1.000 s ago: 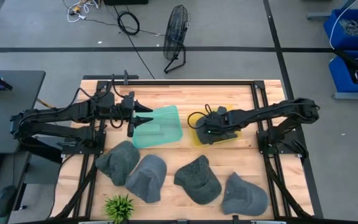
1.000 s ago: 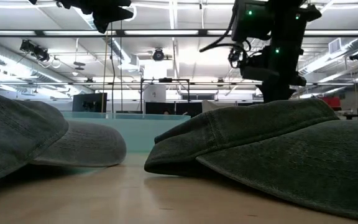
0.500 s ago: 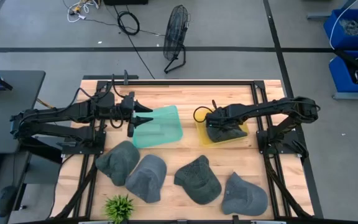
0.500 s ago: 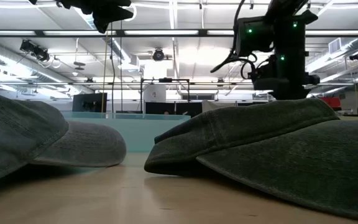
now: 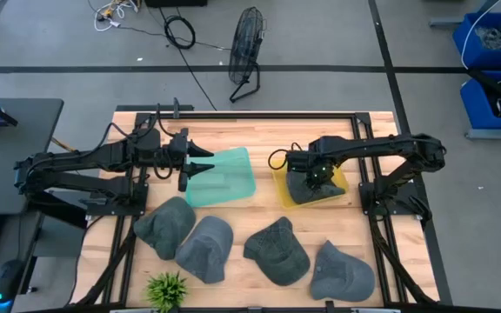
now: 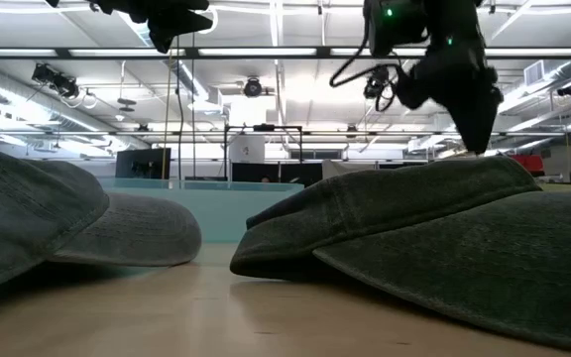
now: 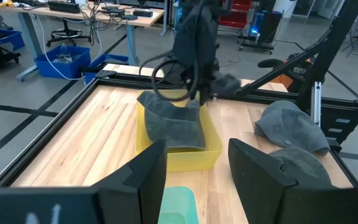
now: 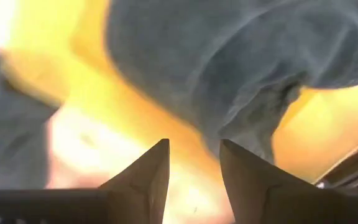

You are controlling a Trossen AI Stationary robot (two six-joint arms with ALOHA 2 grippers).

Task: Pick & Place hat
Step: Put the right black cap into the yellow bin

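Observation:
A grey hat (image 5: 313,188) lies crumpled inside the yellow bin (image 5: 281,195) at the table's right middle; the left wrist view shows the hat (image 7: 169,121) filling the bin (image 7: 188,158). My right gripper (image 5: 314,173) hangs just over it, pointing down, open with nothing between its fingers (image 8: 194,171). My left gripper (image 5: 205,163) stands open above the left edge of the teal tray (image 5: 224,178), its fingers (image 7: 194,177) pointing toward the bin.
Several more grey hats lie along the near half of the table (image 5: 165,226) (image 5: 205,247) (image 5: 277,250) (image 5: 342,271); two of them fill the low view (image 6: 57,228) (image 6: 444,228). A small green plant (image 5: 166,289) stands at the near edge. Black frame rails run along the table's sides.
My right gripper has gone a little toward the table's right edge over the yellow bin, then up, and has let go of the hat. The hat, earlier bunched at the bin's left side under the gripper, now lies in the middle of the bin.

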